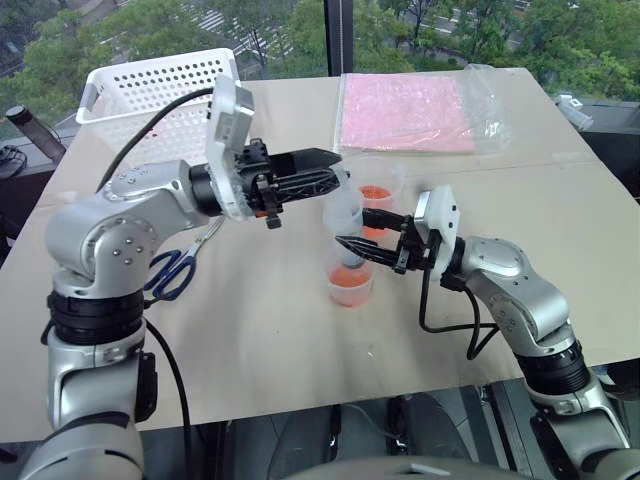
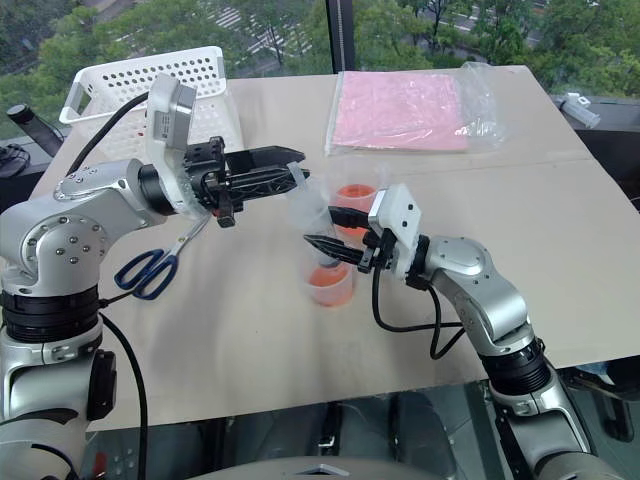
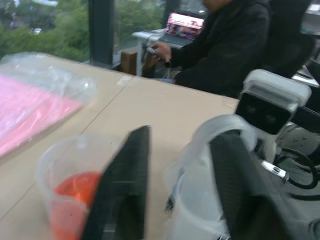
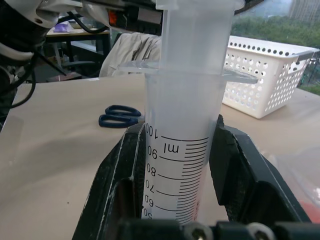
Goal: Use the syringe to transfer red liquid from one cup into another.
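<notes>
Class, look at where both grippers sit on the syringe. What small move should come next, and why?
Probably the left gripper should move the plunger top it brackets. The right gripper already clamps the syringe barrel upright, its lower end inside a clear cup holding red liquid. Whether to pull or push I cannot tell.
</notes>
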`<state>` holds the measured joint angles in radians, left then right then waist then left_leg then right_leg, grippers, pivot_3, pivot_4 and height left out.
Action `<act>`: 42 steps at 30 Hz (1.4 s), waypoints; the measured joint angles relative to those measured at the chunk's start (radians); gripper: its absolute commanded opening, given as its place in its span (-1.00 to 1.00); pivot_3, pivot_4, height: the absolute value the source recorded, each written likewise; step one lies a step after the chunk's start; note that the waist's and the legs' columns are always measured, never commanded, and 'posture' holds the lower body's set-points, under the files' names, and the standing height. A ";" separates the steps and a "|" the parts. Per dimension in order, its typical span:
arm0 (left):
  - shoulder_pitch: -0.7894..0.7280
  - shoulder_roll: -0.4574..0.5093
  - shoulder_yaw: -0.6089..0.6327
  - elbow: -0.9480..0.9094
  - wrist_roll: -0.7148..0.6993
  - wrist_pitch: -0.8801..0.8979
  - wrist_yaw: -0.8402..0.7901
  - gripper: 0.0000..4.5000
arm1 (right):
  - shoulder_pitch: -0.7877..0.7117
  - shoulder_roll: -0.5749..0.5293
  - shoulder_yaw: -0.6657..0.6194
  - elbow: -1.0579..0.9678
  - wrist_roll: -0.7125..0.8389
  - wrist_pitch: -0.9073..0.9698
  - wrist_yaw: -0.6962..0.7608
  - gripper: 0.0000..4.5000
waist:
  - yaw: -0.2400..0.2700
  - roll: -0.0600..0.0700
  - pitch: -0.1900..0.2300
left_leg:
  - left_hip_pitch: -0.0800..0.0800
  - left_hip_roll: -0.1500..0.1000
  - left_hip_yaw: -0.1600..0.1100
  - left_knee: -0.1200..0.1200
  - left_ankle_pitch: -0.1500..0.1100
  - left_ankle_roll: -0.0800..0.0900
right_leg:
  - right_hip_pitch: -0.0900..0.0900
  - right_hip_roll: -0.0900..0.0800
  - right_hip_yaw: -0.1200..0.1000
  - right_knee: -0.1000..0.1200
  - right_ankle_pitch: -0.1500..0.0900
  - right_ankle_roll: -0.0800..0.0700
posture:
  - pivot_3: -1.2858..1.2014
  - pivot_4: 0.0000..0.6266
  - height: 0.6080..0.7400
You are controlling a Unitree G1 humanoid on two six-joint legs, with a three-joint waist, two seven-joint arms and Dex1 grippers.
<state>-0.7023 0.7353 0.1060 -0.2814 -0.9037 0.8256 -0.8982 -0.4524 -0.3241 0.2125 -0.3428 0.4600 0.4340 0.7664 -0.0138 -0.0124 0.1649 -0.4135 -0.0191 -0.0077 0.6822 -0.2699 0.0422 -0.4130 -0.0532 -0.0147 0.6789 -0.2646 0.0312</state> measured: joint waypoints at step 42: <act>0.136 0.040 0.139 -0.046 -0.082 -0.053 -0.080 -1.00 | -0.069 0.041 -0.024 -0.081 0.178 0.157 -0.033 -0.38 | -0.001 0.000 0.000 | 0.000 0.000 -0.001 0.000 0.000 0.000 | 0.000 0.000 -0.001 0.000 0.000 0.000 | 0.03 -0.52 1.00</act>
<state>-0.5662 0.7753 0.2454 -0.3270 -0.9857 0.7725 -0.9783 -0.5217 -0.2833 0.1885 -0.4237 0.6378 0.5908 0.7337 -0.0149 -0.0124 0.1649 -0.4133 -0.0188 -0.0086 0.6825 -0.2699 0.0424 -0.4129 -0.0530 -0.0155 0.6793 -0.2646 0.0312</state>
